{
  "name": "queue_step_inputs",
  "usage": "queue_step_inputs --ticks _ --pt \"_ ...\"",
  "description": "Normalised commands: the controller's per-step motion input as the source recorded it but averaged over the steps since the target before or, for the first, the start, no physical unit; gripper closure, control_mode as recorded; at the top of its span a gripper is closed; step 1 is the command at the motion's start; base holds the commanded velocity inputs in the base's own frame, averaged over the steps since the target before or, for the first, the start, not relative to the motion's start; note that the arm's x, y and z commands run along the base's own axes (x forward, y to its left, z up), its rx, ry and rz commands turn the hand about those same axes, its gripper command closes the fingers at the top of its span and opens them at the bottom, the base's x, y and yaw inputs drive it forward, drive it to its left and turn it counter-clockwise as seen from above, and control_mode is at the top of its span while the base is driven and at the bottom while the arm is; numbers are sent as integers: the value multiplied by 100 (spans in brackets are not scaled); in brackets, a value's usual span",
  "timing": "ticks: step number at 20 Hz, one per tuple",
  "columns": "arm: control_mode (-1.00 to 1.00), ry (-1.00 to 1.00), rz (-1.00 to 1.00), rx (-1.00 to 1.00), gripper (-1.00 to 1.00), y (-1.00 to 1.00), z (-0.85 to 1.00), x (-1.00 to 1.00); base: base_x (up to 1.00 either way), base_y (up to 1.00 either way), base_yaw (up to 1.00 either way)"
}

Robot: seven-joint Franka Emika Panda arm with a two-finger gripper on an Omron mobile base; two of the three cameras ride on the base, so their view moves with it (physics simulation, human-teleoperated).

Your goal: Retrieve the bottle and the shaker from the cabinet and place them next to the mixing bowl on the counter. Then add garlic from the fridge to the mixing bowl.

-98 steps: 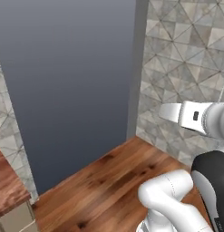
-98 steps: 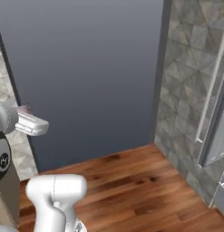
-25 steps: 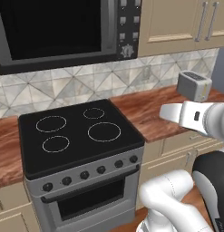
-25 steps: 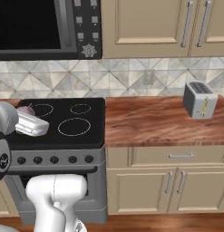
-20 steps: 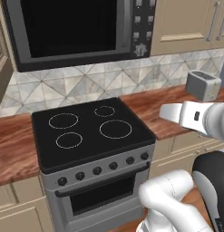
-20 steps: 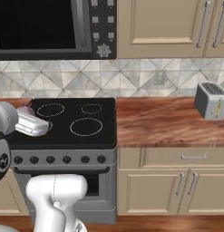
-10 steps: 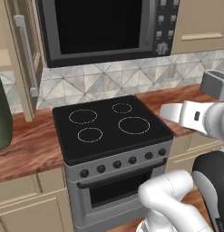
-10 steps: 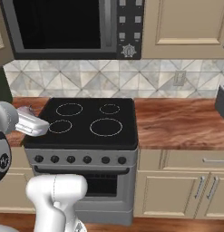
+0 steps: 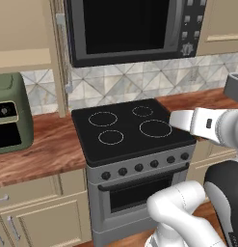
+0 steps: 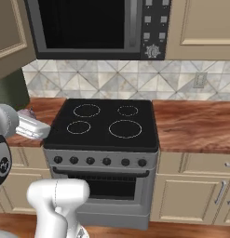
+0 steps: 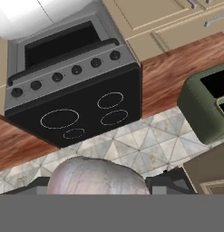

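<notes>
- The green appliance (image 9: 9,118) stands on the wooden counter (image 9: 48,154) just left of the stove. It sits near the counter's back edge, so the arm should pass in front of it rather than over it.
- The stove (image 9: 130,130) takes up the middle, under the microwave (image 9: 130,29). Its black top is bare, and the load is best carried level and well above it.
- The hand (image 11: 104,188) is clenched on the garlic (image 11: 95,172), a pale bulb filling the gap between the two dark tips in the hand view. In the left base view it hangs by the stove's right front corner.
- The step in hand looks like carrying the garlic to the mixing bowl. The grip should hold steady while the base drives, since a round bulb can roll out of a loose pinch.
- At the bowl, the hand should stop above its middle, lower close to the rim and only then let go, so the bulb does not bounce onto the counter.
</notes>
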Motion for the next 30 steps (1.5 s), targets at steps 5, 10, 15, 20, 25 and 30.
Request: queue_step_inputs --ticks 5,10,15,20,25,30 --pt "100 0 0 0 100 0 0 0 -39 33 6" --pt "100 0 0 0 100 0 0 0 -32 39 5" --pt "100 0 0 0 100 0 0 0 -31 48 5" --pt "100 0 0 0 100 0 0 0 -40 47 2" --pt "100 0 0 0 100 0 0 0 -40 43 1" --pt "100 0 0 0 100 0 0 0 -35 46 0"
